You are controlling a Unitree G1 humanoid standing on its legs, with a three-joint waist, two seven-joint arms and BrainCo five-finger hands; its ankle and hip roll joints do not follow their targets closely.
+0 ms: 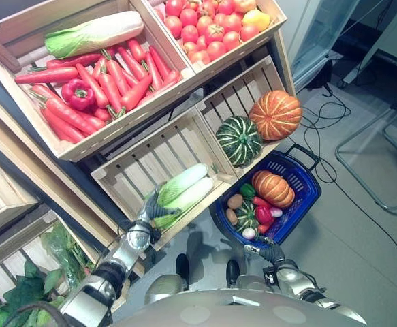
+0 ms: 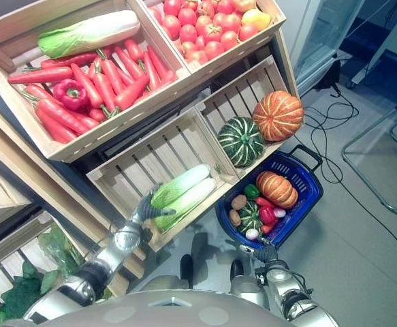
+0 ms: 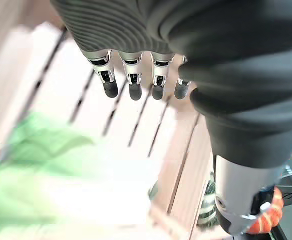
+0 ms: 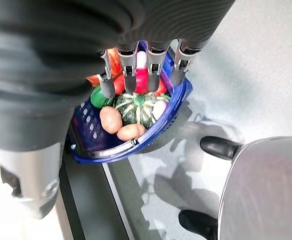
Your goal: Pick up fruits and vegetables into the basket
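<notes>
left hand [image 1: 159,208], fingers straight, is near the cabbage [image 1: 183,191]; basket [image 1: 300,197] sits just beside.

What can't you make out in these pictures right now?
- Left hand: head views show it at the cabbages, fingers hidden; contact unclear.
- Cabbages in the left wrist view: a green blur.
- Right hand over the basket: thumb hidden behind its cover.
- Basket bottom: hidden under produce.

We see a blue basket [image 1: 306,195] holding an orange ribbed pumpkin [image 1: 273,189] and a green-and-white striped squash [image 1: 246,216]. Pale green-and-white cabbages [image 1: 182,191] lie in a light wooden crate [image 1: 133,176]; above sit red carrots [image 1: 116,82] and red tomatoes [image 1: 208,27].
</notes>
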